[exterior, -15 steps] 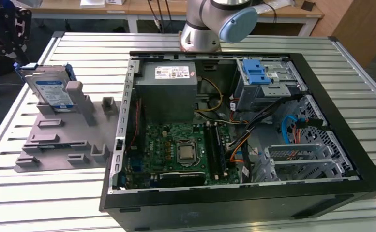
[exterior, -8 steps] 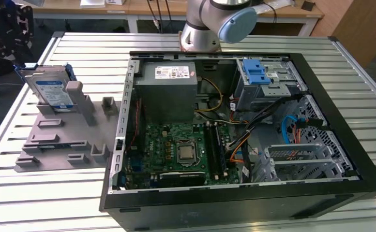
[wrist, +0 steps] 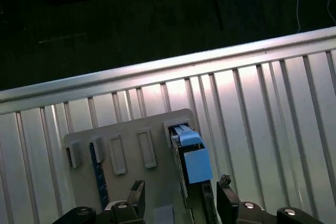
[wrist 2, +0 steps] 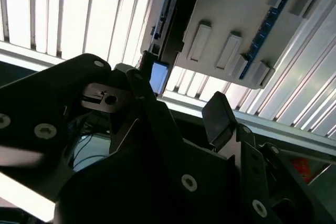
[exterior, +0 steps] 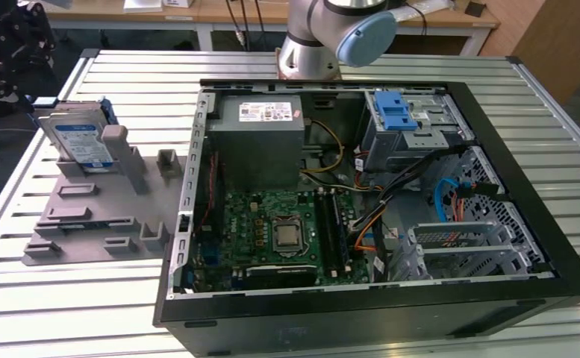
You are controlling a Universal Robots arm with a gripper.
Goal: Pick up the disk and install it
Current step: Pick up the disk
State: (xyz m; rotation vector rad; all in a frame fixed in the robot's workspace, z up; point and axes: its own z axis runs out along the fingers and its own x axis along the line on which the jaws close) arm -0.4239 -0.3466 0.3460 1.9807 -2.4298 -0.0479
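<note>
The disk (exterior: 78, 139), silver with a white-and-blue label and a blue carrier frame, stands on edge in the grey slotted holder (exterior: 90, 216) on the table, at the exterior view's left of the computer case. In the first wrist view the disk's blue carrier end (wrist: 191, 156) lies below my gripper (wrist: 181, 196), whose two fingertips (wrist: 137, 191) stand wide apart on either side of it without touching. In the second wrist view the gripper (wrist 2: 181, 98) is open, with the disk's dark edge (wrist 2: 169, 14) and the holder (wrist 2: 236, 19) beyond it.
The open computer case (exterior: 369, 298) shows a motherboard (exterior: 280, 231), a grey power supply (exterior: 260, 142) and a metal drive cage with a blue latch (exterior: 397, 118). The arm's base (exterior: 315, 45) stands behind the case. The slatted table (exterior: 558, 134) ends near the holder.
</note>
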